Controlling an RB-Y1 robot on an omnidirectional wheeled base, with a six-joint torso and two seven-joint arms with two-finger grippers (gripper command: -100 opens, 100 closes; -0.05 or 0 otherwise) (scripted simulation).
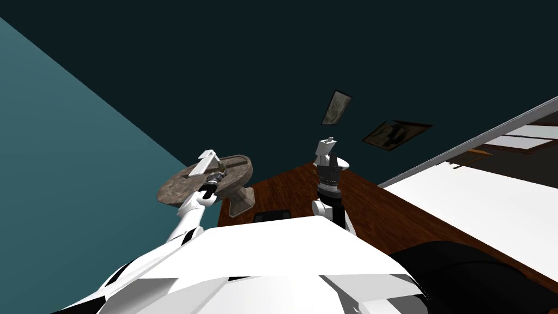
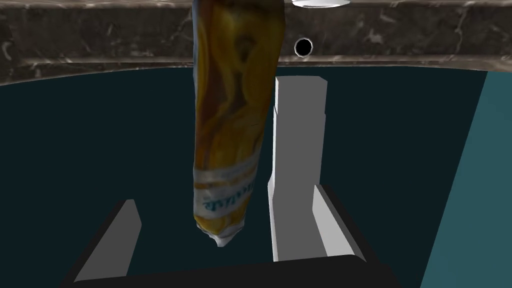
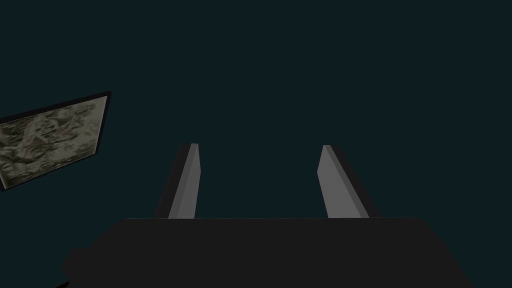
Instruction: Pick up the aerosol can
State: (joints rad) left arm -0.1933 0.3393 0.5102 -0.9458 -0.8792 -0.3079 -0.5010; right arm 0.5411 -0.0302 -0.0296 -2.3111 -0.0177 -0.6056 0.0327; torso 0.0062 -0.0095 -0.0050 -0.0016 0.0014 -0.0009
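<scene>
1. A dark teal wall fills the view from 11 to 2 o'clock. A paler teal wall meets it at 9 o'clock.
2. A wooden floor of dark reddish boards runs from 12 toward 4 o'clock.
3. A flat white slab with a grey edge lies at 3 o'clock, beside the floor.
4. A round sink of mottled brown stone on one thick leg stands at 11 o'clock, close in front of me.
5. My left arm reaches out to 11 o'clock over the sink. The left gripper has its fingers spread wide, and neither blade touches anything.
6. My right arm is raised at 12 to 1 o'clock, well apart from the sink. The right gripper has its fingers parted and holds nothing.
7. Two framed pictures hang on the dark wall at 1 o'clock.
8. The can is yellow and orange with a white band. It sits between the left fingers with a gap on each side. Its narrow end points at the gripper's body, and its far end crosses the sink's stone.
9. A pale grey block stands just beside the can. I cannot tell what it is.
10. A small black hole marks the stone near the can.
</scene>
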